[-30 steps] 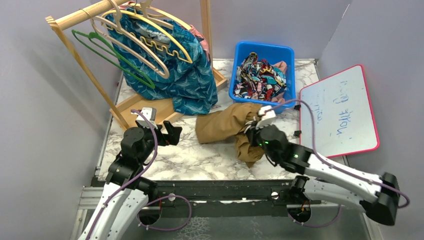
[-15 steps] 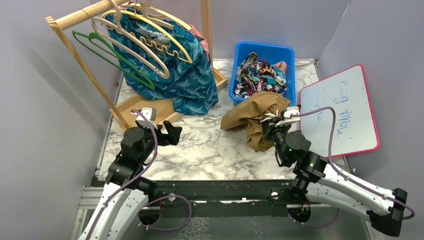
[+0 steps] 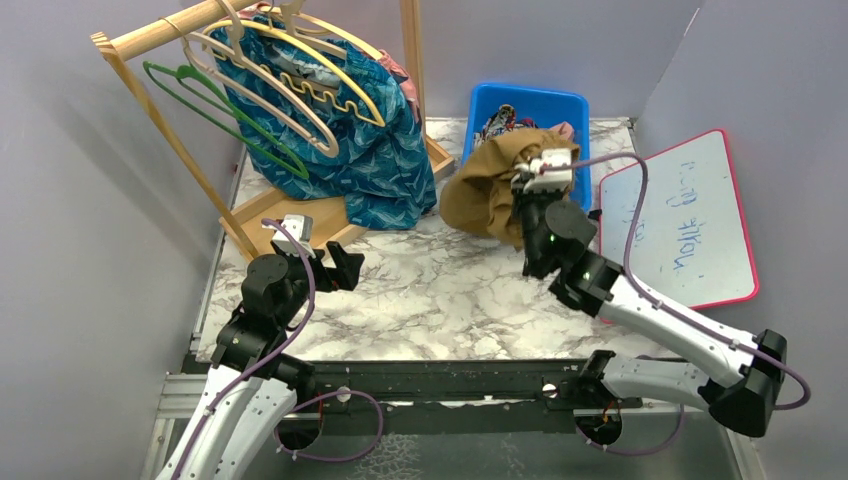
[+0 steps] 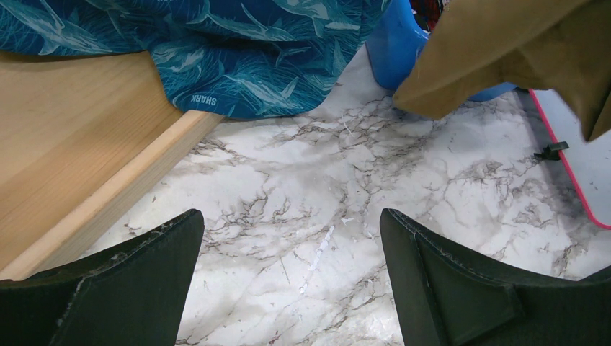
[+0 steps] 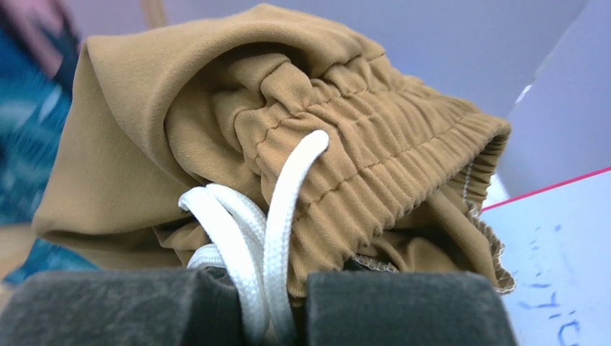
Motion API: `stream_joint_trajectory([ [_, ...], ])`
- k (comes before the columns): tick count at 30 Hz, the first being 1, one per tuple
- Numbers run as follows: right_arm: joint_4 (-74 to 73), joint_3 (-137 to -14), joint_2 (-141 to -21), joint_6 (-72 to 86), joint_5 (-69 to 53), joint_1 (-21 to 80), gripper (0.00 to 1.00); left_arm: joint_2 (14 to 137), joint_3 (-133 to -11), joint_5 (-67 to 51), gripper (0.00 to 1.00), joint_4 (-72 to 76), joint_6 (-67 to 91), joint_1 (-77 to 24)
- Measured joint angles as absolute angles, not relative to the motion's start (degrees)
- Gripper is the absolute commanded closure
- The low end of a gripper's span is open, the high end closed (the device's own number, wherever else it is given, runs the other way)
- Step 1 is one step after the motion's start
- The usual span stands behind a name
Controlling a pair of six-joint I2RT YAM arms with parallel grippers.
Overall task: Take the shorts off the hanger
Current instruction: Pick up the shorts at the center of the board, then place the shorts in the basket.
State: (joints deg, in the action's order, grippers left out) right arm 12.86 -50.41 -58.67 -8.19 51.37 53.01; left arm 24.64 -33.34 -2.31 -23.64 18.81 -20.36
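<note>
R pincer (image 5: 299, 306) holds tan shorts (image 3: 480, 195) over print-filled bin (image 3: 532, 98).

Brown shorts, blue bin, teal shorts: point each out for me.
brown shorts (image 3: 478, 198): top external view, middle of the bunched cloth.
blue bin (image 3: 535, 102): top external view, far inner wall.
teal shorts (image 3: 375, 170): top external view, hanging front panel.

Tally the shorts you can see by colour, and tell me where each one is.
Olive-brown shorts: 1, gripped by the right tool above the blue bin
Teal shark-print shorts: 1, hanging on the wooden rack
Multicolour-print shorts: 1, bunched in the bin
Total: 3 that I can tell apart
</note>
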Motion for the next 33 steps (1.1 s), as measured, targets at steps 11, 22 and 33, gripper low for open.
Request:
stream_joint_trajectory([
  [11,7.1,-75.9,-71.7,-9.5,46.5,36.4,0.98,24.6,-33.3,-2.3,0.05,-23.6,18.8,-20.4],
  [22,0.1,-89.6,-87.7,-9.4,43.2,29.6,0.98,24.3,-33.3,-2.3,0.05,-23.6,18.8,-20.4],
  [33,-14.7,-101.0,-109.4,0.3,31.3,20.1,0.97,24.3,-33.3,-2.3,0.05,-23.6,18.8,-20.4],
])
